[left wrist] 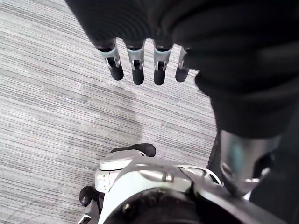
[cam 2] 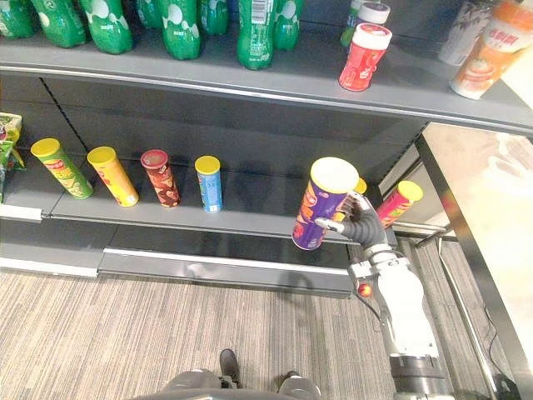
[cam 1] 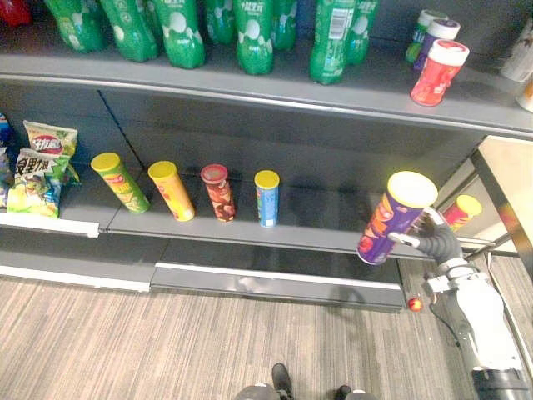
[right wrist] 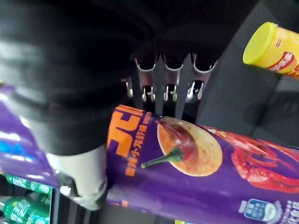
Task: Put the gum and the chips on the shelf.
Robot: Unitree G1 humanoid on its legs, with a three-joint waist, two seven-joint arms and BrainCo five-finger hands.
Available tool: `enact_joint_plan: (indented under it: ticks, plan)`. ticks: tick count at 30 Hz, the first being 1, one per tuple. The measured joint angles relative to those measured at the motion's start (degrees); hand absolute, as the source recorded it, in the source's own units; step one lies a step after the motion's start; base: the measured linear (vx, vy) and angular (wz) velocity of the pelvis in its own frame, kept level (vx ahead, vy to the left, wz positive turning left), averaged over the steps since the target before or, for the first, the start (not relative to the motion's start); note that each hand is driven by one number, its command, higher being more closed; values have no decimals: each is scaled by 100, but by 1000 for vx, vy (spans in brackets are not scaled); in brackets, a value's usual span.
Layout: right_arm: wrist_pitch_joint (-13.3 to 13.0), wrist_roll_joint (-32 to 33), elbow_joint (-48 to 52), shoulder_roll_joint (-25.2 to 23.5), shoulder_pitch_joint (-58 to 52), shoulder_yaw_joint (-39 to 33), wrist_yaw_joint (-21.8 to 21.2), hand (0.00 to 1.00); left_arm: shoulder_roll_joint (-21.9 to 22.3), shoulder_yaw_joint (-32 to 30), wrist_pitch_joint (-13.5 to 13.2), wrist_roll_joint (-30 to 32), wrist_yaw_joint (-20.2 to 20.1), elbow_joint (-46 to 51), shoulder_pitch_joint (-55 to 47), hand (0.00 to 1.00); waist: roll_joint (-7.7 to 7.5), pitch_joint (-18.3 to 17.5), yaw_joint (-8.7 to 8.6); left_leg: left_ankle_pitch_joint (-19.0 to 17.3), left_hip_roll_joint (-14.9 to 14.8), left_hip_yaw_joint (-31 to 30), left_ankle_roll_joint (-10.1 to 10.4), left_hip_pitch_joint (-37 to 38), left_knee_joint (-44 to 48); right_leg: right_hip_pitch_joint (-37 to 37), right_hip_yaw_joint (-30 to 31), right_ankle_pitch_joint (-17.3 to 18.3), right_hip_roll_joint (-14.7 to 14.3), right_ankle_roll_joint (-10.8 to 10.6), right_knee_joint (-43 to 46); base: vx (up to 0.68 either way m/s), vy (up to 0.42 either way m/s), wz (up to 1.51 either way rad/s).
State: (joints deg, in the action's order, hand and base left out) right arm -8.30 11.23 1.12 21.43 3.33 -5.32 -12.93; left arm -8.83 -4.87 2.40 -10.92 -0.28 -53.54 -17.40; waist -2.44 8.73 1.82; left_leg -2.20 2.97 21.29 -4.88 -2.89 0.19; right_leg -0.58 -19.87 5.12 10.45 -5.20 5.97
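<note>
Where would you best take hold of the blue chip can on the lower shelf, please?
Its mid-body, from the open front of the lower shelf. The blue chip can stands upright, slim and round, with gaps on both sides; the upper shelf likely crowds a top grasp.

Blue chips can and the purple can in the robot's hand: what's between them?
Nothing. In the left eye view the lower shelf is bare between the blue chips can and the purple chips can in the right hand.
</note>
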Motion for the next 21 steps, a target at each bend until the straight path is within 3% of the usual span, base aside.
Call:
enact_joint_plan:
  ticks: [2,3,7,9,12,17,21]
  plan:
    - [11,-5,-63,-5,242,228,23,100,22,-1,-25,5,-6,-5,20,0,25,48,8,78,7,-22,-51,-11,-5,-72,4,-58,-51,-47,-173,34,-86,8]
    - [13,-9,-165,-17,421,382,32,100,50,-1,-83,4,-3,-6,24,0,58,78,14,101,6,-39,0,-12,-28,-69,3,-116,-52,-135,-190,5,-90,9]
    - [70,-235,-239,-56,741,601,184,100,167,-3,-198,-12,-7,-14,78,0,217,200,64,364,-41,-151,312,3,-405,36,-64,-114,-170,-130,-188,-27,-103,11]
    - [115,-237,-371,-238,887,613,294,100,170,-10,-225,-17,-8,-17,105,0,223,288,66,531,-112,-228,333,9,-562,61,-153,-90,-268,-91,-197,-16,-116,13]
    - [249,-253,-484,-239,995,688,462,100,157,-5,-238,-23,-14,-18,160,0,234,382,73,565,-166,-314,333,5,-562,35,-211,-65,-330,-46,-197,21,-94,11]
    - [262,-616,-671,-240,1352,845,812,100,156,53,-287,-70,-133,-21,276,0,384,584,61,614,-196,-342,273,-115,-562,137,-225,-77,-372,7,-189,24,-31,1]
    - [258,-720,-685,-237,1792,855,1090,100,138,138,-313,-463,-305,-50,435,0,444,834,57,699,-207,-421,178,-301,-559,281,-245,-116,-404,66,-178,55,-33,8]
